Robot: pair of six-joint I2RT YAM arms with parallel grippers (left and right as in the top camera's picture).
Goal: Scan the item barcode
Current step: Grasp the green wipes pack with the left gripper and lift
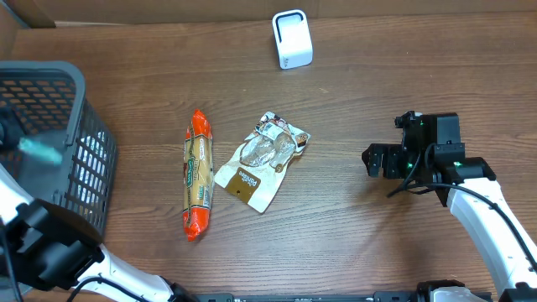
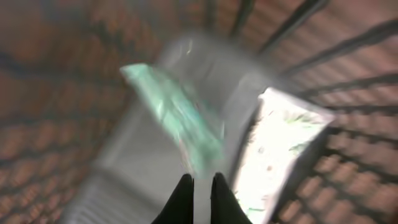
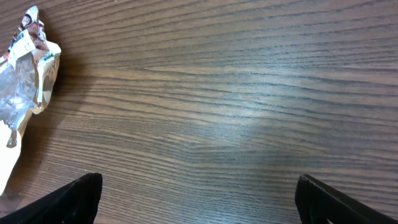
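Though lettering shows, pouch point(image 1: 262, 158) label illegible, orange packet point(image 1: 198, 174) likewise

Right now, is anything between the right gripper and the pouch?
Nothing visible. Only bare table lies between the open right gripper and the pouch. The pack lies on the pouch's far side, and the scanner stands near the table's back edge, clear of that line.
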